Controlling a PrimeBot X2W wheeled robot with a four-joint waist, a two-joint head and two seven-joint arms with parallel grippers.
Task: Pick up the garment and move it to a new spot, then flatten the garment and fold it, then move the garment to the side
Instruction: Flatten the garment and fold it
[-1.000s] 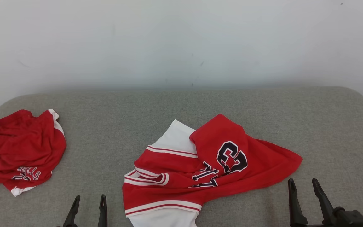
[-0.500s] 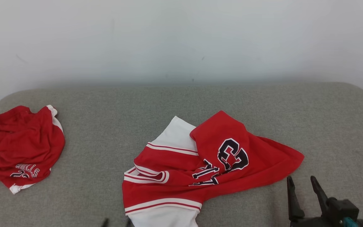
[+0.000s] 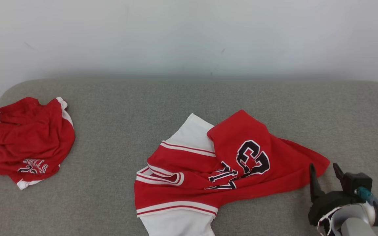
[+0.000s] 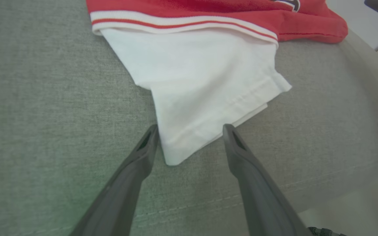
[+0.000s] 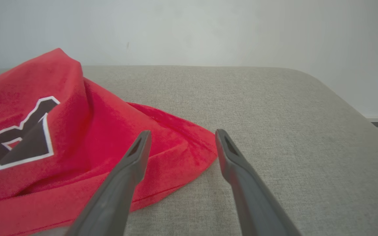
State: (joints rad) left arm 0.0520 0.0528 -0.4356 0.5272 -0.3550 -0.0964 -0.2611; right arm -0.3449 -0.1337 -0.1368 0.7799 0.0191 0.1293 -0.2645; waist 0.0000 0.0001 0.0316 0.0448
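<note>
Closer than a second ago to the red corner of the garment: right gripper, fingers spread wide, grasping nothing.

Head view: garment crumpled mid-couch, red with white panels. Large black, white-edged numerals upside down, a 3 legible, the rest folded under. Second red garment far left, lettering too small to read.

Left wrist view: left gripper spread wide around a white corner of the garment, contact unclear, nothing clasped.

Right wrist view: right gripper released, empty, the garment's red corner lying between its fingers.
</note>
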